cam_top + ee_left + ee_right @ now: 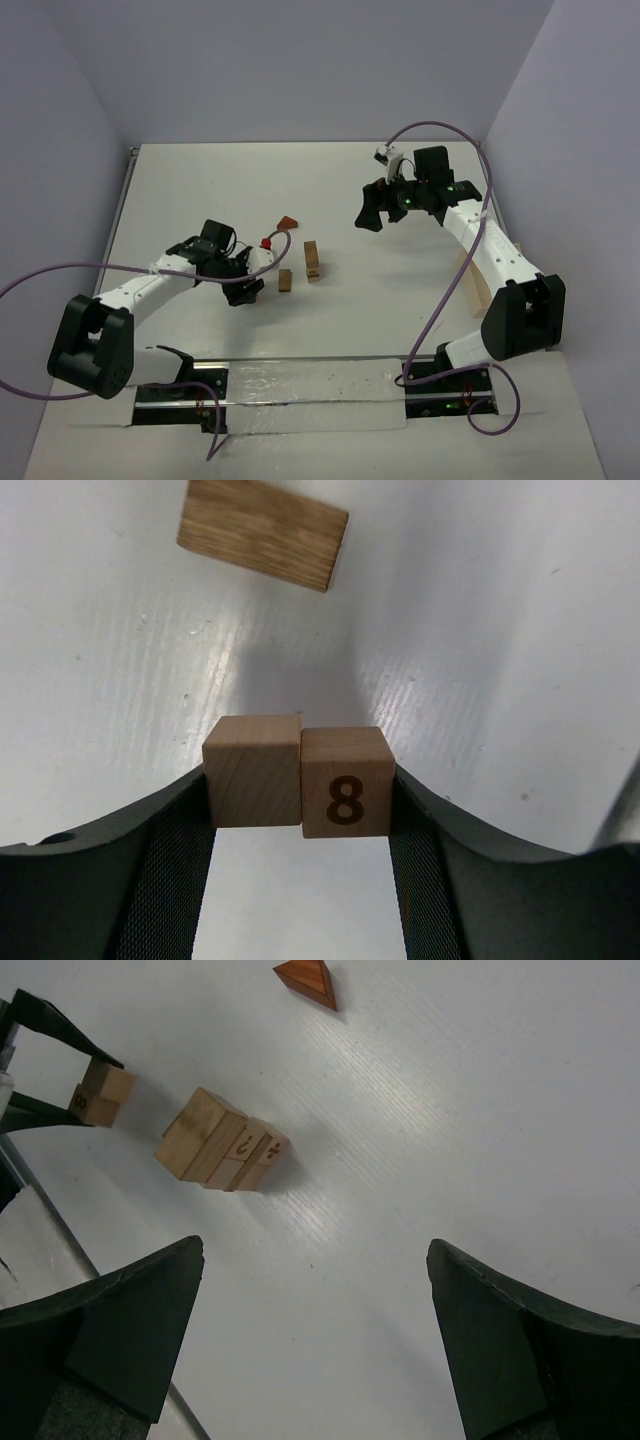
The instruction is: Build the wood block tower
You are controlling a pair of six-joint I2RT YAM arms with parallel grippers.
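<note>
Two arms reach over the white desk (200, 180) in the top view. The left pincer (248, 288) is low over the desk, left of the middle. The right pincer (375, 212) hangs higher just right of the middle, well apart from all the blocks. The wood block tower (313, 260) stands upright near the middle of the desk, to the right of the left pincer. Between them stands a small brown brick (285, 280), just beside the tower but not touching it. Farther back lies a reddish triangular block (288, 222).

From the left wrist, the left pincer (300, 780) is pinching a pair of cubes (285, 780) set side by side and touching each other. One cube is plain and the other carries a dark number 8. Each finger presses on one outer side of the pair. I cannot tell if the cubes rest on the desk or are lifted. A brick (264, 532) shows ahead of them, apart.

From the right wrist, the right pincer (315, 1260) is spread wide and has nothing between its fingers. Far below it, the wood block tower (220, 1140) shows as a stack of tan blocks with marks on some faces. The triangular block (308, 980) lies apart from it, and the pair of cubes (100, 1095) sits between the fingers of the left pincer.
</note>
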